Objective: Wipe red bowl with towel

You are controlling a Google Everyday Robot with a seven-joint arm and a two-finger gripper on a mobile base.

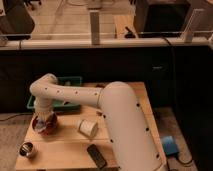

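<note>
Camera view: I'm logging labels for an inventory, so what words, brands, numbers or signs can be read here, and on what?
None can be read.
White cup lying on the table: no print shows.
Dark flat device: no legible marking.
Small can: too blurred to read.
Green bin: no label visible.
The gripper is down at the red bowl; no lettering shows on the arm.
</note>
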